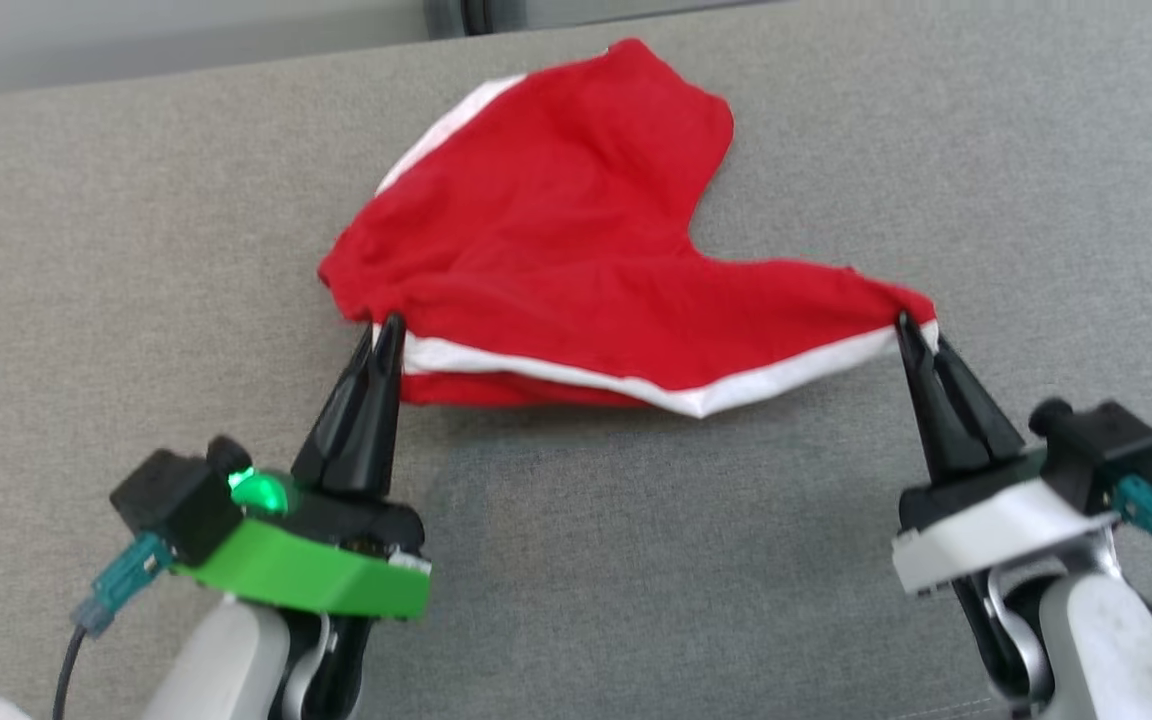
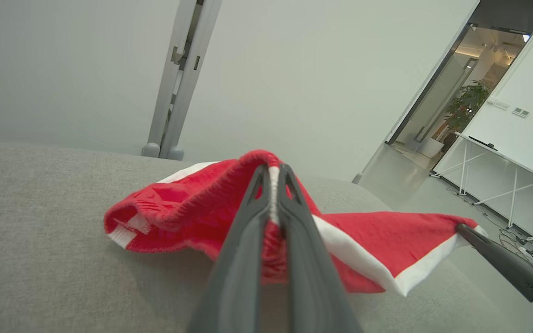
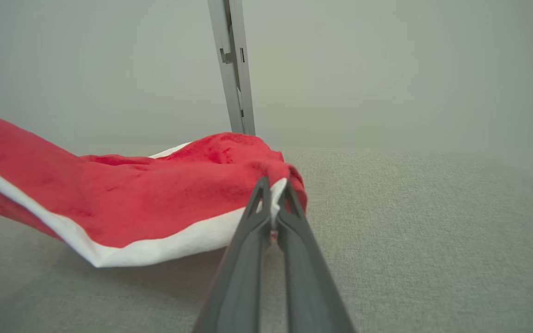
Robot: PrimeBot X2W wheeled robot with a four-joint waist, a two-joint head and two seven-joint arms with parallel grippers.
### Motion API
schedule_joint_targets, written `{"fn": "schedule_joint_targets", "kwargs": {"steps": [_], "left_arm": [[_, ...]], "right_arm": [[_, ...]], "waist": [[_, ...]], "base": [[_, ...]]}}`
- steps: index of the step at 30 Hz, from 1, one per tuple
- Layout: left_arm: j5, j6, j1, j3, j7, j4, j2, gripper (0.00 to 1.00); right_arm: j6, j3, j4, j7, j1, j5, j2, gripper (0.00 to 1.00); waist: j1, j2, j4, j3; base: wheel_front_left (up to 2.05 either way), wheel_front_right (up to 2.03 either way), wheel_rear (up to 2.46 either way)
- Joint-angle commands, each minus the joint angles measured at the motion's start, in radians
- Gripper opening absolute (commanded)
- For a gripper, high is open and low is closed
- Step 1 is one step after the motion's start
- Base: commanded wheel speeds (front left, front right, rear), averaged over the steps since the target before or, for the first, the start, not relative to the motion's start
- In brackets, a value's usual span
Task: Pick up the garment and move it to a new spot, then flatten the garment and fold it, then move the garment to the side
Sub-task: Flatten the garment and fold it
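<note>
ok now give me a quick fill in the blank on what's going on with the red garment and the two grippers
1. The garment is red with ____ trim along its edge.
2. The left gripper and the right gripper are both ____ on its near edge, one at each end.
3. Between them the trimmed edge sags toward the ____ fabric surface underneath.

Missing words: white; shut; grey

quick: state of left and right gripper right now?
Left gripper: closed, holding the red garment by its white-trimmed edge.
Right gripper: closed, holding the garment's other end.
</note>
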Motion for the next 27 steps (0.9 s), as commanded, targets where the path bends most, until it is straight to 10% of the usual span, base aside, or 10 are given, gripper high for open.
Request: {"fn": "schedule_joint_targets", "kwargs": {"steps": [1, 13, 27], "left_arm": [[0.009, -0.004, 0.038, 0.014, -0.003, -0.020, -0.004, 0.00], [0.015, 0.008, 0.264, 0.043, -0.002, -0.125, -0.047, 0.00], [-0.112, 0.030, 0.133, 0.051, 0.000, 0.078, -0.167, 0.00]], "right_arm": [[-0.001, -0.008, -0.024, 0.008, 0.045, -0.004, 0.003, 0.00], [-0.001, -0.107, -0.193, 0.090, 0.267, 0.051, 0.014, 0.00], [-0.001, -0.041, 0.064, 0.159, -0.129, -0.059, -0.006, 0.00]], "waist": [[0.0000, 0.0000, 0.007, -0.055], [0.0000, 0.0000, 0.045, -0.120], [0.0000, 0.0000, 0.133, -0.005]], "base": [[0.00, 0.00, 0.00], [0.00, 0.00, 0.00], [0.00, 0.00, 0.00]]}}
